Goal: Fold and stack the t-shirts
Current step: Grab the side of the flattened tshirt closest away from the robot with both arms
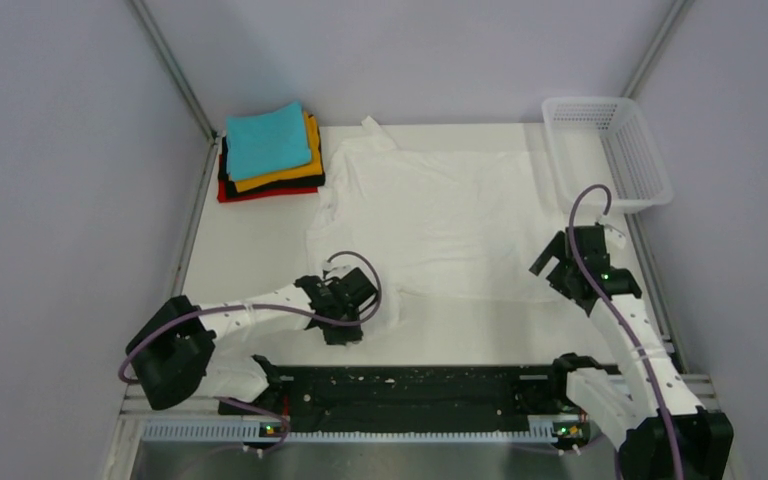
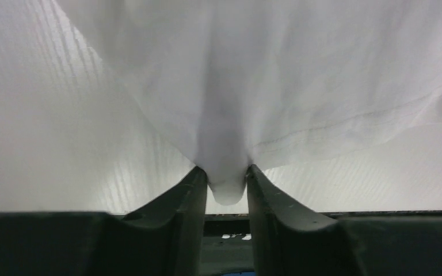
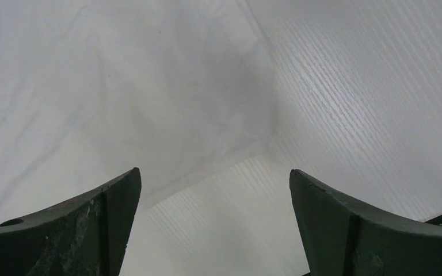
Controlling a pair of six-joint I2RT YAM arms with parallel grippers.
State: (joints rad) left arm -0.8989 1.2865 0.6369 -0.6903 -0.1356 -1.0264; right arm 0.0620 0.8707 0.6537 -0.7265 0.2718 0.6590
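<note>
A thin white t-shirt lies spread on the white table. My left gripper is shut on its near left corner; the pinched cloth bulges between the fingers and is lifted a little. My right gripper is open above the shirt's near right corner, touching nothing. A folded stack at the back left has a teal shirt on top, then orange, black and red.
A white plastic mesh basket stands at the back right. Metal frame rails run along the table's sides. A black strip runs along the near edge between the arm bases.
</note>
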